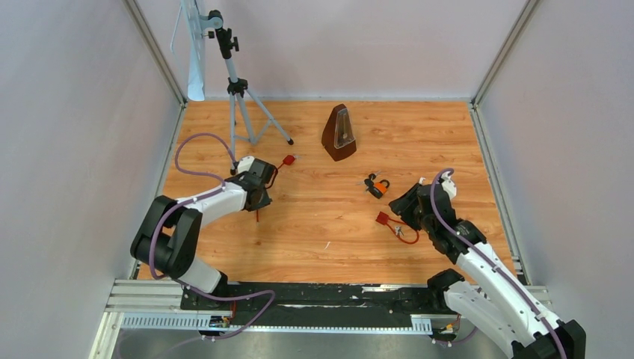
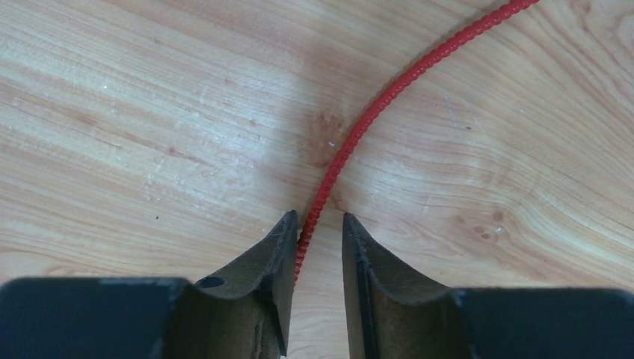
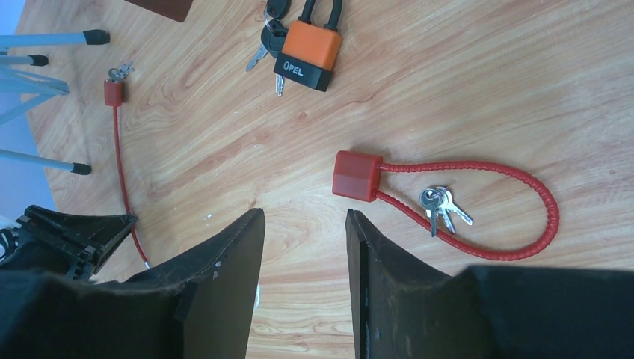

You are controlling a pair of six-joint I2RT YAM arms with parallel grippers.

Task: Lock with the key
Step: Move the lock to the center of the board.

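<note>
1. Top view. On the worktop (image 1: 329,247), the open cable lock (image 1: 288,158) lies left of centre. Its cable trails nearward under the left arm (image 1: 224,198). We judge this the task piece, since its loop is not closed. The right arm (image 1: 478,258) hangs beside the looped cable lock (image 1: 383,218), with the orange padlock (image 1: 380,187) just beyond.
2. Left wrist. The left fingers (image 2: 277,250) are slightly parted and straddle the cable (image 2: 389,93), likely ready to pinch it. It brushes one inner face. Its long axis runs away from them, curving upper right.
3. Right wrist. The right fingers (image 3: 232,277) are spread and empty. Loose keys (image 3: 441,206) lie inside the closed loop. A key bunch (image 3: 119,72) sits at the open lock's body.
</note>
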